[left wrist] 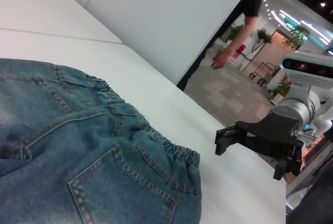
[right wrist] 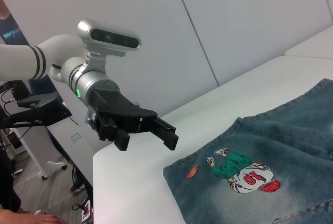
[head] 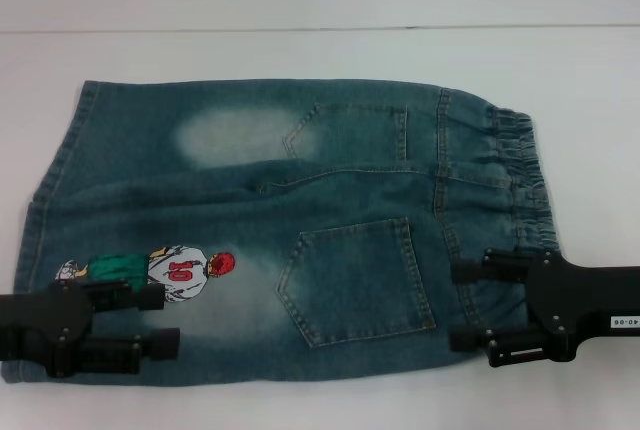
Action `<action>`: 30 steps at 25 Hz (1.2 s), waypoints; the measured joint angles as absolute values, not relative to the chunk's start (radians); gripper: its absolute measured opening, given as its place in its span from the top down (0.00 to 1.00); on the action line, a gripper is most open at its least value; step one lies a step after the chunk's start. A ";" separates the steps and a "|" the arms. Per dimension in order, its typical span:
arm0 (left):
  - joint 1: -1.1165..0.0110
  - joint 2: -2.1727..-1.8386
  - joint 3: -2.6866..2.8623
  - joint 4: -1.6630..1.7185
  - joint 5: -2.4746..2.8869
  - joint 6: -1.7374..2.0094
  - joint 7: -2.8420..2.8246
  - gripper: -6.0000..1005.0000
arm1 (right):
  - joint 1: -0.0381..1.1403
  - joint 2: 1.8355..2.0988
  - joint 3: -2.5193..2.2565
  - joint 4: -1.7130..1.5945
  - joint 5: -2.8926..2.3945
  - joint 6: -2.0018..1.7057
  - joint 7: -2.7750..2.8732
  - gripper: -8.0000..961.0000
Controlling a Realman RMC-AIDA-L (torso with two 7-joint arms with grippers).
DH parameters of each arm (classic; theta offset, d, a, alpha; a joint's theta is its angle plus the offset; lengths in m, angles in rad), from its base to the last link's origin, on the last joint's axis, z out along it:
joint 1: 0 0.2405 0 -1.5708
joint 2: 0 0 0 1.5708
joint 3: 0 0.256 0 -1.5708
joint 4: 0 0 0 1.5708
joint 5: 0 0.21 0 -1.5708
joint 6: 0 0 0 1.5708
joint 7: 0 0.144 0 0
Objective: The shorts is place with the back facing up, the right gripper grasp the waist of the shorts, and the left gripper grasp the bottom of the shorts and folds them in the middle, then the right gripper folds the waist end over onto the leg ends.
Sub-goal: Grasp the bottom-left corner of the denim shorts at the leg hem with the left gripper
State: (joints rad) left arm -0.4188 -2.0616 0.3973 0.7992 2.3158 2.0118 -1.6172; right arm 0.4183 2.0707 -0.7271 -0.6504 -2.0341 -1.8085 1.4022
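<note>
The shorts point(head: 300, 210) lie flat on the white table with the two back pockets up, waist point(head: 525, 170) to the right and leg hems point(head: 45, 190) to the left. A cartoon print point(head: 180, 270) sits near the front left hem. My left gripper point(head: 170, 320) is open above the front hem corner beside the print, and it also shows in the right wrist view as the left gripper point(right wrist: 169, 134). My right gripper point(head: 458, 305) is open over the front part of the waistband. The left wrist view shows the right gripper point(left wrist: 222, 139) just off the ruffled waist point(left wrist: 171, 151).
The white table point(head: 300, 50) extends beyond the shorts on all sides, with its front edge close to both grippers. In the left wrist view a person point(left wrist: 244, 31) stands in the room beyond the table's far edge.
</note>
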 joint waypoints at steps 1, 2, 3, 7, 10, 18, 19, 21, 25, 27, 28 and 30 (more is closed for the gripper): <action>-0.419 -2.062 0.397 0.799 2.316 2.012 -1.617 0.13 | 0.418 2.071 -0.727 -0.650 -2.034 -1.808 1.402 0.01; -0.419 -2.062 0.397 0.799 2.316 2.012 -1.618 0.13 | 0.419 2.071 -0.727 -0.650 -2.034 -1.808 1.402 0.01; -0.419 -2.062 0.397 0.799 2.316 2.012 -1.618 0.13 | 0.419 2.071 -0.727 -0.650 -2.034 -1.808 1.402 0.01; -0.418 -2.062 0.397 0.799 2.317 2.012 -1.618 0.13 | 0.419 2.072 -0.727 -0.650 -2.034 -1.808 1.402 0.01; -0.417 -2.062 0.397 0.798 2.317 2.012 -1.618 0.13 | 0.419 2.073 -0.727 -0.650 -2.034 -1.808 1.402 0.01; -0.419 -2.061 0.396 0.801 2.315 2.015 -1.656 0.13 | 0.418 2.074 -0.727 -0.649 -2.034 -1.804 1.402 0.01; -0.423 -2.058 0.397 0.810 2.318 2.017 -1.690 0.13 | 0.418 2.074 -0.727 -0.649 -2.034 -1.804 1.402 0.01; -0.427 -2.051 0.397 0.834 2.323 2.026 -1.752 0.13 | 0.418 2.074 -0.726 -0.649 -2.034 -1.804 1.402 0.01; -0.430 -2.033 0.395 0.927 2.330 2.034 -1.944 0.13 | 0.416 2.074 -0.721 -0.649 -2.034 -1.804 1.401 0.01; -0.431 -2.019 0.393 0.961 2.334 2.031 -2.043 0.13 | 0.414 2.074 -0.719 -0.650 -2.034 -1.804 1.393 0.01; -0.432 -2.009 0.390 0.972 2.341 2.029 -2.096 0.13 | 0.414 2.074 -0.718 -0.650 -2.033 -1.804 1.390 0.01; -0.442 -1.985 0.379 0.990 2.389 2.025 -2.228 0.13 | 0.412 2.074 -0.717 -0.650 -2.032 -1.804 1.380 0.01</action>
State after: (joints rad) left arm -0.4418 -1.9848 0.3788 0.9899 2.3893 2.0246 -2.2280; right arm 0.4125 2.0738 -0.7170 -0.6501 -2.0322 -1.8037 1.3802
